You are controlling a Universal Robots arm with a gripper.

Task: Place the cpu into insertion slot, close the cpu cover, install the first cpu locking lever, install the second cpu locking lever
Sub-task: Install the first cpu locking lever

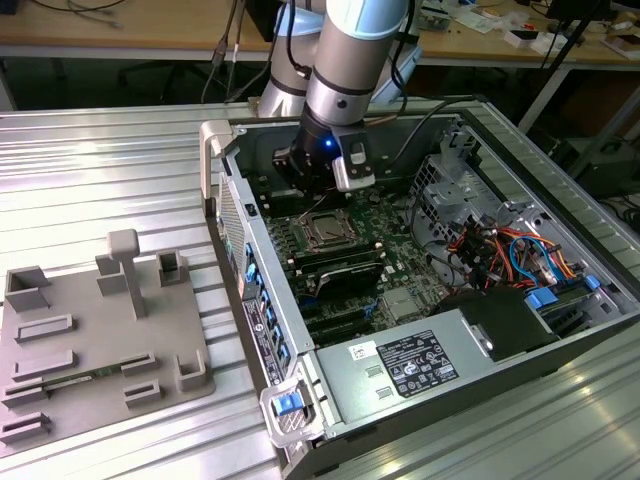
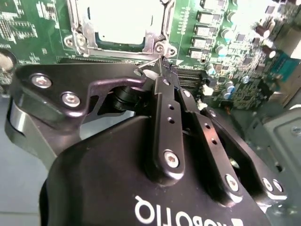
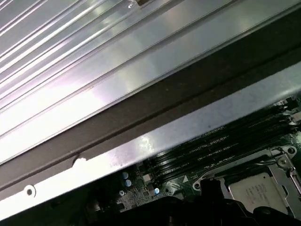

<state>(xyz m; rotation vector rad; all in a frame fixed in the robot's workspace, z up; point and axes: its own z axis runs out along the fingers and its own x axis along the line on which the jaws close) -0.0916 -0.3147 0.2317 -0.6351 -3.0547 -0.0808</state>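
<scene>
Socket check: the gripper (image 2: 160, 66) has its fingers drawn together, tips at the corner of the insertion slot (image 1: 325, 232), right beside a thin wire locking lever (image 2: 146, 63) (pinched or merely touched: cannot tell). The cpu (image 3: 256, 190) lies seated in the slot, with the cpu cover (image 2: 84, 26) framing it. Judgement: the lever looks stiff, springy and slick, so it is best taken near its free end. The chip is light and fragile.

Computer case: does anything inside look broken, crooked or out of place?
Nothing stands out. The cpu lies flat and square within the cpu cover, the board looks intact, and the hand is close beside the cover.
</scene>
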